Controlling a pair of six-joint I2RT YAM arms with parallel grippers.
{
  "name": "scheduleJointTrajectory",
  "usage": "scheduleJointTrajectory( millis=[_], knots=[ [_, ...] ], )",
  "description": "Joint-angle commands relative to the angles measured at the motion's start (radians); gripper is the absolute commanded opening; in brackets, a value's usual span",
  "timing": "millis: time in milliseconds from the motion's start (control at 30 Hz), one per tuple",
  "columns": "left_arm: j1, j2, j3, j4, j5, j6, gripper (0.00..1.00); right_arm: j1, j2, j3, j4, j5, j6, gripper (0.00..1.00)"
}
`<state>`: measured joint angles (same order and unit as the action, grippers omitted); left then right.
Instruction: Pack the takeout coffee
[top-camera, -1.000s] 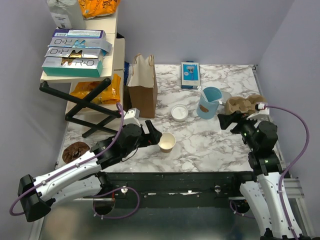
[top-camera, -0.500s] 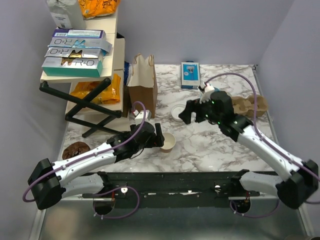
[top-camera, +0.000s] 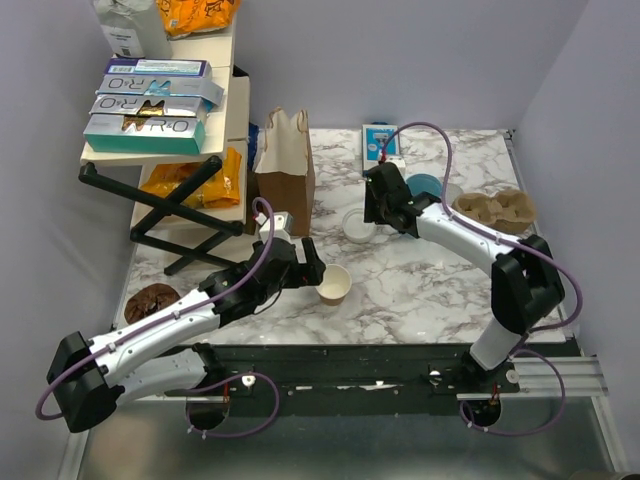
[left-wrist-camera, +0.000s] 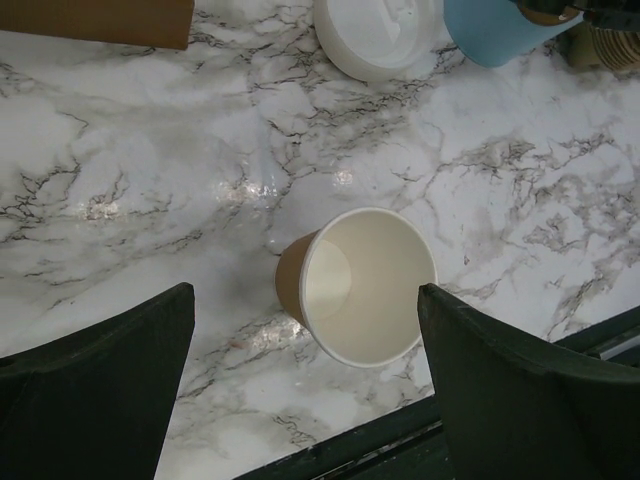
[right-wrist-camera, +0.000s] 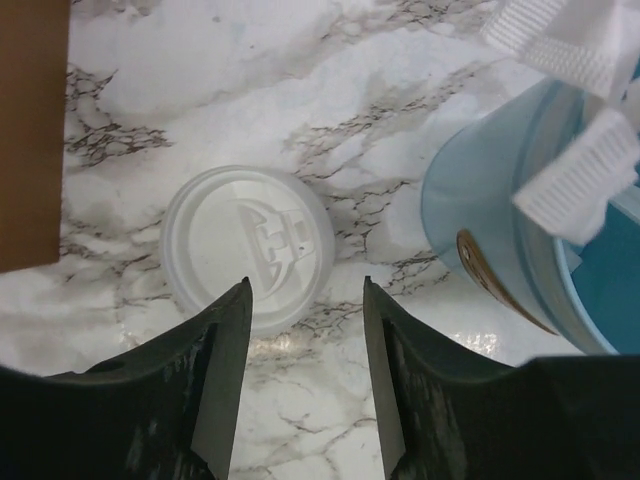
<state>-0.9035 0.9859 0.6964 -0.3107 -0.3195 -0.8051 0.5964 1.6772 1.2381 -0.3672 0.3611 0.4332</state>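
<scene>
I am taking the tall brown paper bag (top-camera: 285, 170) as my marker on the marble worktop (top-camera: 420, 280). The small cream-tan paper cup (top-camera: 334, 285) is standing upright with its mouth open, uncovered, nearer to me than the bag and slightly to the right of it. I am holding the left claw (left-wrist-camera: 305, 295) just left of the cup, jaws spread as wide as they go. Both fingers are still short of the cup and neither is touching it. I judge this to be leading to a bracket that will steady the cup once a lid comes down on it.

The round white plastic lid (right-wrist-camera: 247, 245) is lying flat just to the right of the bag's foot, apart from the cup. I am hanging the right claw (right-wrist-camera: 305, 285) above the lid's near edge. Its jaws are standing partly apart and gripping nothing. The gap looks narrower than the lid, so I am probably aiming to pinch its rim rather than span it.

The light-blue handled mug (right-wrist-camera: 500, 230) is sitting further right of the bag, close beside the lid. I am watching that clearance, since a finger could clip it. The brown pulp cup carrier (top-camera: 495, 208) is waiting furthest right of the bag.
</scene>
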Motion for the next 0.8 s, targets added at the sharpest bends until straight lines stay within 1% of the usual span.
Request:
scheduleJointTrajectory(
  millis=[0, 33, 200, 433, 767],
  knots=[
    [0.028, -0.024, 0.015, 0.019, -0.013, 0.038, 0.99, 0.006, 0.081, 0.067, -0.030, 0.110, 0.035, 0.50],
    [0.031, -0.027, 0.017, 0.019, -0.013, 0.040, 0.99, 0.008, 0.094, 0.076, -0.033, 0.114, 0.036, 0.49],
    [0.048, -0.027, 0.015, 0.019, -0.006, 0.041, 0.99, 0.006, 0.151, 0.116, -0.047, 0.107, 0.030, 0.39],
    [0.058, 0.002, 0.008, 0.050, 0.048, 0.050, 0.99, 0.008, 0.173, 0.107, -0.062, 0.110, 0.033, 0.38],
    [0.060, 0.059, 0.015, 0.065, 0.092, 0.050, 0.99, 0.008, 0.203, 0.113, -0.068, 0.098, 0.039, 0.31]
  ],
)
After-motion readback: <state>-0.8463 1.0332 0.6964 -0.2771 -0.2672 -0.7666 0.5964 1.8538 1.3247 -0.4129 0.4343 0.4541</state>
